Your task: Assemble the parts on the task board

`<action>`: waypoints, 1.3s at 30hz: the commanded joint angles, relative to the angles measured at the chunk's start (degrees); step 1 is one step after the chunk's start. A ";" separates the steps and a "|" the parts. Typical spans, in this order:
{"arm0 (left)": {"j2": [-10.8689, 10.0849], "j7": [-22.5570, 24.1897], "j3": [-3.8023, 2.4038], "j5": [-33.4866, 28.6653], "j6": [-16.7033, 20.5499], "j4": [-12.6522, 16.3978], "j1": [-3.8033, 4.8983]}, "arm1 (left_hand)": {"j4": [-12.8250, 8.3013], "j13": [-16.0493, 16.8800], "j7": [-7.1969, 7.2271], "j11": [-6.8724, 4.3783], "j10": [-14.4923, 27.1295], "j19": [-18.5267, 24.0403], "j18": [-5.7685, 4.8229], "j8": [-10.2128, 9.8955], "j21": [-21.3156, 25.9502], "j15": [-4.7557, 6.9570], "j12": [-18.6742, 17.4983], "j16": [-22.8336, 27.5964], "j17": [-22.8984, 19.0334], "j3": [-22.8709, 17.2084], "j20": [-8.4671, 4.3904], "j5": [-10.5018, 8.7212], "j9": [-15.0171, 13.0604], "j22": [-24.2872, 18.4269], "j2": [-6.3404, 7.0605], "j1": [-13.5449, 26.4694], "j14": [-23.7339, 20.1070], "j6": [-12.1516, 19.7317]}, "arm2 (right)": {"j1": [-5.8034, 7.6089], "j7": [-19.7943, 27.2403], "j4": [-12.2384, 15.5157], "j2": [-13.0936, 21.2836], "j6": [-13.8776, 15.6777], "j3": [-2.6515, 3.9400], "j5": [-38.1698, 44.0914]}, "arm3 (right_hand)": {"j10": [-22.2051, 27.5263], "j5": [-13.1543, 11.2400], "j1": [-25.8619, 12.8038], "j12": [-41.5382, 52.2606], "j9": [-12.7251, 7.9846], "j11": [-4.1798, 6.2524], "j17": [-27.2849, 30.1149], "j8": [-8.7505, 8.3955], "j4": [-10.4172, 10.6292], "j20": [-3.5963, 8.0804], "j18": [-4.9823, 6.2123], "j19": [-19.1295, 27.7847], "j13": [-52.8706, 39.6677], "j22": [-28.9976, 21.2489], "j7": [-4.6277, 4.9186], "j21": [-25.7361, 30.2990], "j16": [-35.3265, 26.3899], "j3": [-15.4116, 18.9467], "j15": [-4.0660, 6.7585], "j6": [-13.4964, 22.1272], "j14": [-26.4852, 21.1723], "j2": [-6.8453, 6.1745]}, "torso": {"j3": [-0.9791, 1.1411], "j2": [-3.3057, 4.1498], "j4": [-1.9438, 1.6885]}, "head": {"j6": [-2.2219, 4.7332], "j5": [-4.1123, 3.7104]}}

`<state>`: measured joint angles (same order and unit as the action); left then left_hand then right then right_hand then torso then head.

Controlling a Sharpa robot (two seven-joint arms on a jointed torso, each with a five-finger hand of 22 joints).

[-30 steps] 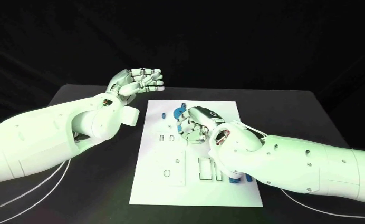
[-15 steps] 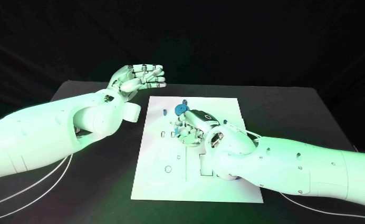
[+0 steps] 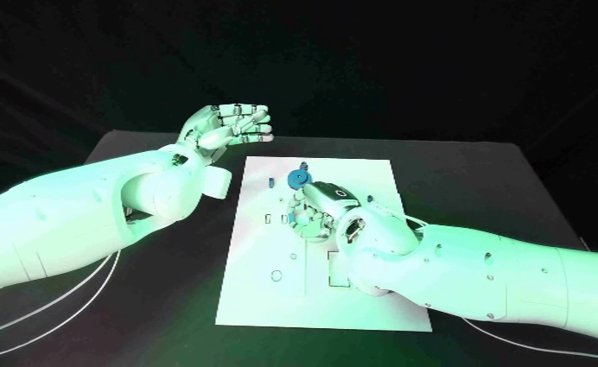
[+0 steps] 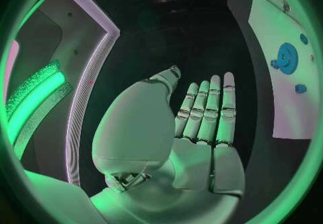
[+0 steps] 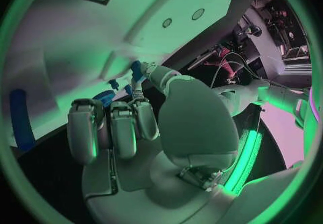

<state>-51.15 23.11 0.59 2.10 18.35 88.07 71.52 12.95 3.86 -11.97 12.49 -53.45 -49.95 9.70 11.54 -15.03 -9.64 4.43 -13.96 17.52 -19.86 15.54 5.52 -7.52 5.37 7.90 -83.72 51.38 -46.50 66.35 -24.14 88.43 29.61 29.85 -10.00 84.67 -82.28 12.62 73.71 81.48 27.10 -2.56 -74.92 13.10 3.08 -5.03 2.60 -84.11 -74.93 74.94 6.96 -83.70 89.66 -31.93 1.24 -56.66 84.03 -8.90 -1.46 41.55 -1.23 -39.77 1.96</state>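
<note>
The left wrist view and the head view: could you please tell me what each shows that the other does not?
Only the left wrist view shows the left hand's palm side, fingers straight and side by side, holding nothing. Only the head view shows the right hand low over the middle of the task board, and the board's near edge. Both show the board's far end with the blue gear.

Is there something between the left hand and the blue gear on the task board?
Nothing visible stands between them. The left hand is raised, holding nothing, beyond the task board's far left corner. The blue gear lies near the far edge, with the right hand just in front of it.
</note>
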 commanded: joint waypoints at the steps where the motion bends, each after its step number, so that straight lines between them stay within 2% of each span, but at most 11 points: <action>1: 0.06 0.31 -0.04 -0.03 -1.09 0.10 0.05 | -0.18 -0.02 -3.63 -0.06 0.42 0.55 0.71 0.42 0.27 -0.10 0.37 0.21 0.15 -0.30 0.01 -0.26 -0.06 -0.08 -0.14 0.48 -0.59 0.35 | -0.12 -0.17 0.00 -0.11 -1.10 -0.01 1.23 | 0.19 -0.15 -0.66 -0.31 1.70 0.07 -15.08 1.17 0.41 0.22 -0.79 -1.72 -6.11 9.82 0.08 0.25 0.34 0.14 0.11 -0.09 5.97 -0.03 | -0.02 0.03 0.00 | 0.03 0.06; 18: -0.08 0.13 -0.03 0.00 -1.25 0.06 0.05 | -0.21 -0.02 -3.64 -0.05 0.46 0.59 0.70 0.45 0.28 -0.12 0.39 0.25 0.20 -0.33 0.02 -0.26 -0.07 -0.09 -0.14 0.50 -0.68 0.39 | -0.19 -0.14 -0.25 -0.03 -1.24 -0.02 1.32 | 0.59 -0.91 -2.26 -0.73 1.48 -0.14 -15.08 1.12 1.00 0.15 -0.70 -1.51 -5.76 9.54 0.36 0.72 0.34 0.83 -0.03 0.96 5.97 -1.63 | -0.01 0.07 -0.01 | 0.12 0.21; 24: -0.10 0.08 -0.03 0.00 -1.30 0.02 0.05 | -0.21 -0.02 -3.64 -0.05 0.46 0.59 0.70 0.45 0.28 -0.12 0.39 0.25 0.20 -0.33 0.02 -0.26 -0.07 -0.09 -0.14 0.50 -0.68 0.39 | -0.19 0.19 -0.24 -0.06 -1.18 -0.02 1.31 | 1.06 -0.90 -2.48 -1.20 1.07 -0.50 -15.08 0.54 1.11 -0.03 -0.64 -1.36 -5.33 9.35 0.80 1.03 0.34 0.90 -0.30 2.15 5.97 -2.17 | -0.01 0.05 0.02 | 0.09 0.28; 35: -0.09 -0.06 -0.03 0.01 -1.36 -0.09 0.05 | -0.21 -0.03 -3.64 -0.04 0.50 0.63 0.70 0.48 0.29 -0.14 0.40 0.29 0.24 -0.34 0.04 -0.26 -0.07 -0.11 -0.15 0.53 -0.78 0.43 | -0.18 0.89 -0.29 -0.10 -1.08 -0.02 1.13 | 3.66 -1.66 -3.15 -3.79 -0.88 -1.81 -15.08 -1.66 1.69 -1.01 -0.41 -0.84 -2.91 8.70 2.25 2.09 0.34 1.66 -1.43 5.66 5.97 -4.32 | 0.01 0.05 0.04 | 0.07 0.24; 39: -0.10 -0.11 -0.03 0.01 -1.38 -0.11 0.05 | -0.21 -0.03 -3.64 -0.04 0.50 0.63 0.70 0.48 0.29 -0.14 0.40 0.29 0.24 -0.34 0.04 -0.26 -0.07 -0.11 -0.15 0.53 -0.78 0.43 | -0.18 1.06 -0.28 -0.08 -1.14 -0.03 1.09 | 4.00 -1.99 -3.24 -4.11 -1.12 -1.92 -15.08 -1.84 1.80 -1.14 -0.36 -0.72 -2.59 8.56 2.34 2.32 0.34 2.02 -1.55 5.94 5.97 -4.71 | 0.00 0.06 0.00 | 0.01 0.20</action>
<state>-51.30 22.82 0.59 2.11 18.01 87.90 71.52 12.80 3.86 -11.97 12.49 -53.45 -49.81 9.70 11.74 -15.03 -9.64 4.64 -13.96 17.66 -20.01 15.69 5.52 -7.52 5.33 7.90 -83.72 50.97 -46.50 66.22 -23.94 88.12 29.56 29.45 -10.02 85.26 -78.68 10.84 70.48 77.58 25.99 -4.53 -74.90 11.52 4.85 -5.84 2.60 -83.87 -74.91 74.91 9.30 -81.65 89.66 -30.03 0.00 -51.07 84.02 -13.08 -1.46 41.61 -1.19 -39.70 2.18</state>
